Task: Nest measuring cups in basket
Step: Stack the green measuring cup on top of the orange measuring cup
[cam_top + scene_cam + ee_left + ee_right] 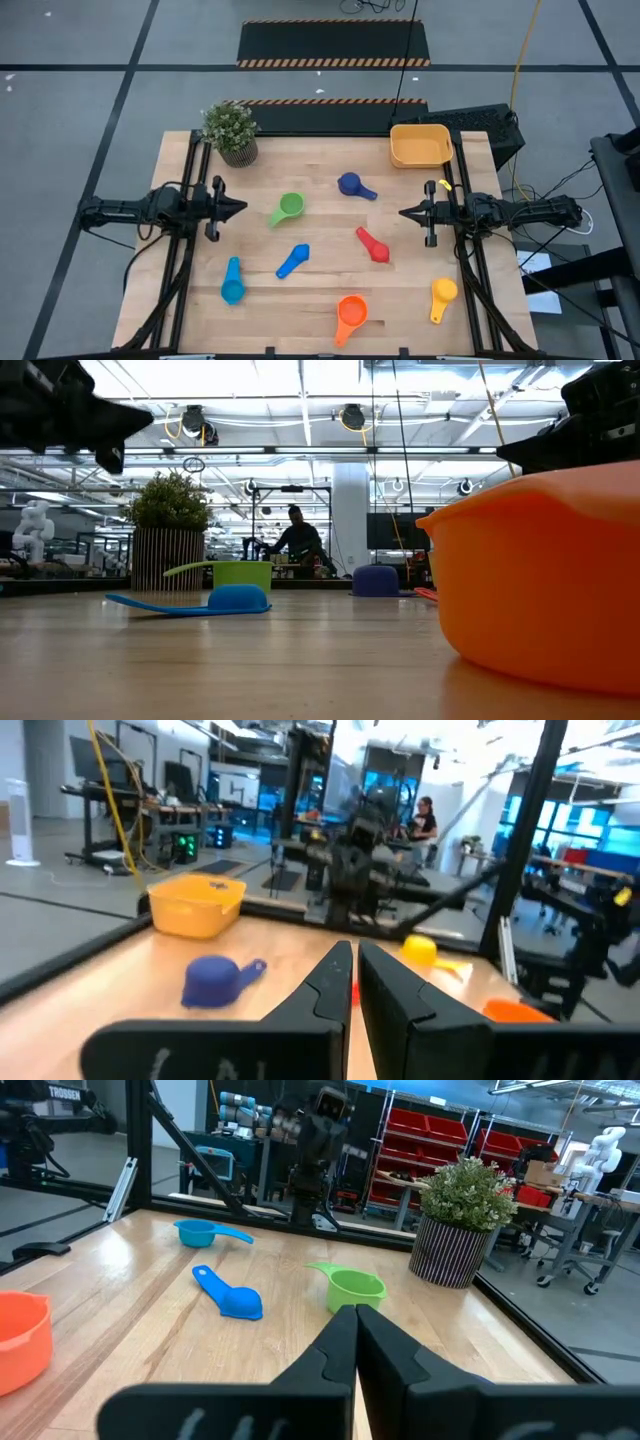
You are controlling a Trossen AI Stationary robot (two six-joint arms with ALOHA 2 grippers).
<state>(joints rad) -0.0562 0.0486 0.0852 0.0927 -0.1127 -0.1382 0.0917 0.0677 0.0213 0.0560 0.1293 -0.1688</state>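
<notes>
Nothing is nested yet. Along the tabletop's near edge lie the orange cup (351, 314), yellow cup (443, 294) and teal cup (232, 284); mid-table, the blue cup (293, 260), red cup (373, 245) and green cup (288, 208); farther, the dark blue cup (353, 186). The empty basket (420, 146) sits at the far right corner. The left gripper (238, 208) and right gripper (405, 212) hover at opposite side edges, fingers together, holding nothing. The red cup, handle toward the far-left, is probably nearest the right gripper. The low view shows the orange cup's rim up.
</notes>
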